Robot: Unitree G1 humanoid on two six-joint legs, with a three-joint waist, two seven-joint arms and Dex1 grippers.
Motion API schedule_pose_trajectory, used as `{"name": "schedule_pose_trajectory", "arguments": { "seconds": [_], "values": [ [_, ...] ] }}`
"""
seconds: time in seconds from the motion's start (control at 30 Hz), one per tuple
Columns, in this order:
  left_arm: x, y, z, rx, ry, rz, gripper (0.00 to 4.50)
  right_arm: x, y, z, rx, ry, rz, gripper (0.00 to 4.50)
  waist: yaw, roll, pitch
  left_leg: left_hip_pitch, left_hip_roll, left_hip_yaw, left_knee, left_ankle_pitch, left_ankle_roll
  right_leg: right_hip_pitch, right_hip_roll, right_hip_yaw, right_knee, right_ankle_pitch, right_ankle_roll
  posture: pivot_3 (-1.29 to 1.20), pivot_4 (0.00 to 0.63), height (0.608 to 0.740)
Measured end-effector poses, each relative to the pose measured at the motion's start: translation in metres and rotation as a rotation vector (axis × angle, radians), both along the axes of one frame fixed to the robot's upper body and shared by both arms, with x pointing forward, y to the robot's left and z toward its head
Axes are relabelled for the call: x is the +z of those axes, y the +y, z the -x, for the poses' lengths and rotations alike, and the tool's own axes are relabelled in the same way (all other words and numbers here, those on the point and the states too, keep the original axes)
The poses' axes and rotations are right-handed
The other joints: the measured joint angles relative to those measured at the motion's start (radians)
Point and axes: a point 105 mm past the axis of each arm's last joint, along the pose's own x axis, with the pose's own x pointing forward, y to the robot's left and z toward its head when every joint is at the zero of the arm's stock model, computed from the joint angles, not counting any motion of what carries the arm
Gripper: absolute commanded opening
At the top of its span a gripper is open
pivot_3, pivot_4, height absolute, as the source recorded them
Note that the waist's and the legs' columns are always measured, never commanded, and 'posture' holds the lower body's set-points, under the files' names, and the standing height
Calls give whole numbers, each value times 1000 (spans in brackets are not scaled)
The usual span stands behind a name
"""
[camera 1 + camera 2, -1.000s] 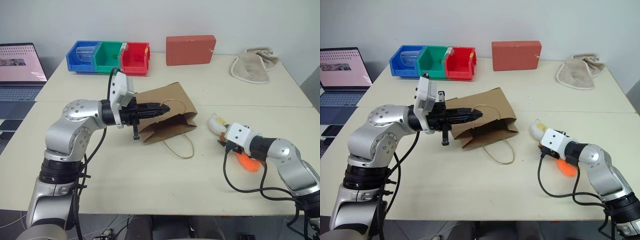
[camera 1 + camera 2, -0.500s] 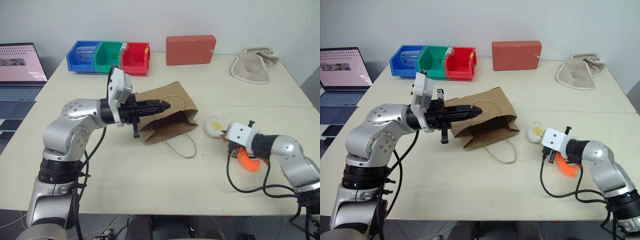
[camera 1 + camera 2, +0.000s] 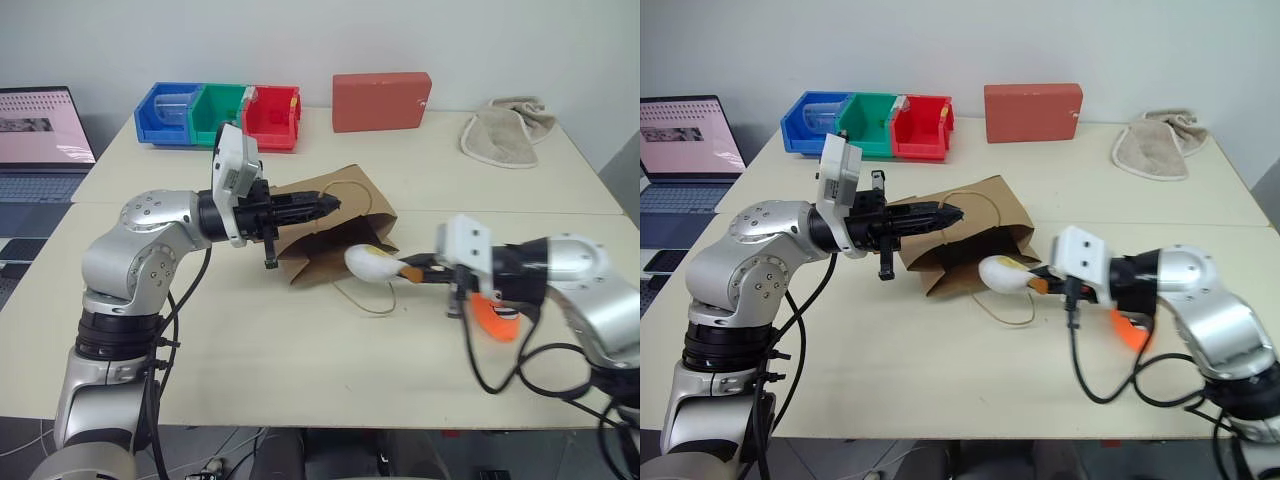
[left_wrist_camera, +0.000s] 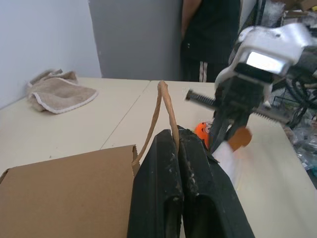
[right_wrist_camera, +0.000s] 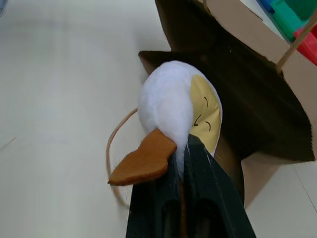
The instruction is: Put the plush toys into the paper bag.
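The brown paper bag point(image 3: 340, 232) lies on its side on the table with its mouth facing the front, slightly right. My left gripper point(image 3: 330, 207) is shut on the bag's upper loop handle point(image 4: 162, 104) and holds the top side up. My right gripper point(image 3: 410, 271) is shut on a brown leg of the white egg plush toy point(image 3: 371, 263). That toy hangs just in front of the bag's dark mouth point(image 5: 233, 94), its yellow face point(image 5: 205, 111) turned to the bag. The orange carrot plush toy point(image 3: 497, 318) lies on the table behind my right forearm, partly hidden.
A red block point(image 3: 381, 100), blue, green and red bins point(image 3: 218, 113) and a beige towel point(image 3: 508, 128) stand along the far side. A laptop point(image 3: 40, 135) is at the far left. The bag's lower handle point(image 3: 365, 300) lies on the table. A person point(image 4: 213, 34) stands beyond the table.
My right gripper shut on the egg toy, lifted it and carried it left to the bag's mouth. The left gripper kept its hold on the handle without moving.
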Motion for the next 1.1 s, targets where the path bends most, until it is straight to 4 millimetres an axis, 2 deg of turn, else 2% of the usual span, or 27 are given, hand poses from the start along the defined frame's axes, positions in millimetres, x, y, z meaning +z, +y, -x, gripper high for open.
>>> {"name": "schedule_pose_trajectory", "arguments": {
  "seconds": [0.13, 0.23, 0.33, 0.43, 0.77, 0.93, 1.1],
  "values": [
    [0, 0, 1, -1, 2, 3, 0, -7, 23, -23, -71, -61, -16, 31, 2, 0, 0, 0, 0, 0, 0, 0, 0, 0, 0, 0, 0, 0, 0, 0, 150, 740],
    [1, -1, 2, -5, 0, 3, 0, -17, 45, -30, -95, -62, -49, 31, 2, 0, 0, -1, 0, -1, -1, 0, 0, -3, 1, 0, 1, 1, 0, 0, 150, 740],
    [0, -1, 2, -3, 9, 1, 0, -17, 61, -39, -145, -84, -94, 31, 2, 0, 0, -2, 0, -1, -1, 0, 0, -3, 1, 0, 1, 1, -1, 0, 150, 740],
    [0, -1, 2, -3, 9, 1, 0, -15, 68, -44, -175, -112, -100, 736, 3, 0, 0, -2, 0, -1, -1, 0, 0, -3, 1, 0, 1, 1, -1, 0, 150, 740],
    [0, -3, 1, -2, 11, 9, 0, -14, 69, -42, -182, -100, -99, 4356, 3, 0, 0, -1, 0, -1, -1, 0, 0, -3, 1, 0, 1, 1, -1, 0, 150, 740],
    [0, -3, 0, 4, 14, 15, 0, -7, 59, -36, -171, -105, -86, 4437, 3, 0, 0, -2, 0, -1, -1, 0, 0, -3, 1, 0, 1, 1, -1, 0, 150, 740],
    [-1, -4, -2, 11, 17, 22, 0, 7, 29, -12, -71, -56, -41, 4437, 6, 0, 0, -2, 0, -1, -1, 0, 0, -2, 1, 0, 0, 1, -1, 0, 150, 740]
  ]
}}
